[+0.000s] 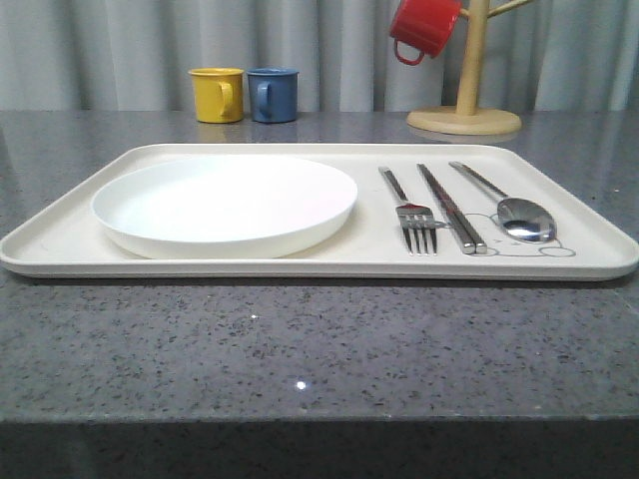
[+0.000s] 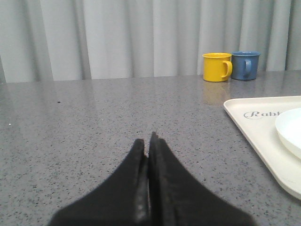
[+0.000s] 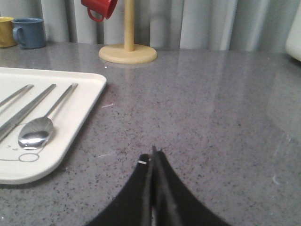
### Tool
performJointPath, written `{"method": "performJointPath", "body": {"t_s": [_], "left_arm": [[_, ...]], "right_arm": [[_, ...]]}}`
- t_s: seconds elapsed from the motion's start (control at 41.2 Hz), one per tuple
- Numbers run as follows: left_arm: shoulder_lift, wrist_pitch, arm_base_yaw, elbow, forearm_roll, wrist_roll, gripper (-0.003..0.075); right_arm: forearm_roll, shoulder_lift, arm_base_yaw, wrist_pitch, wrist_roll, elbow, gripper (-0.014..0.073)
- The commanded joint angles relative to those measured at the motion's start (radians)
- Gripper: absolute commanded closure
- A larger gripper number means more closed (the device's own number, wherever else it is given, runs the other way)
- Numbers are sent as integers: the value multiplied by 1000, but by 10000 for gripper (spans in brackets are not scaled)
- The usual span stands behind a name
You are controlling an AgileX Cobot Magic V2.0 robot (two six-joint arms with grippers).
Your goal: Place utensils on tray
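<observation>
The cream tray [image 1: 60,239] lies across the grey table. On its left half rests the round white plate [image 1: 225,205]. To the right of the plate lie the fork [image 1: 409,212], the pair of chopsticks [image 1: 451,208] and the spoon [image 1: 514,208], side by side. My left gripper [image 2: 147,141] is shut and holds nothing, low over bare table to the left of the tray [image 2: 256,136]. My right gripper [image 3: 153,155] is shut with nothing in it, over bare table to the right of the tray [image 3: 80,113], with the spoon [image 3: 40,129] close to that edge.
A yellow mug [image 1: 217,94] and a blue mug [image 1: 273,94] stand at the back of the table. A wooden mug tree [image 1: 466,100] with a red mug [image 1: 423,27] hung on it stands at the back right. A curtain closes off the back.
</observation>
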Motion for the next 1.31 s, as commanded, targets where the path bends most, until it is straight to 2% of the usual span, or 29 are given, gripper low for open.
{"method": "performJointPath", "body": {"t_s": [0.0, 0.218, 1.285], "left_arm": [[-24, -83, -7, -4, -11, -2, 738], [-24, -83, -7, -4, -11, -2, 738], [-24, -83, -7, -4, -11, -2, 738]], "right_arm": [[30, -17, -7, -174, -11, 29, 662], [37, -17, -7, -220, -11, 48, 662], [37, -17, -7, -219, -11, 48, 662]]}}
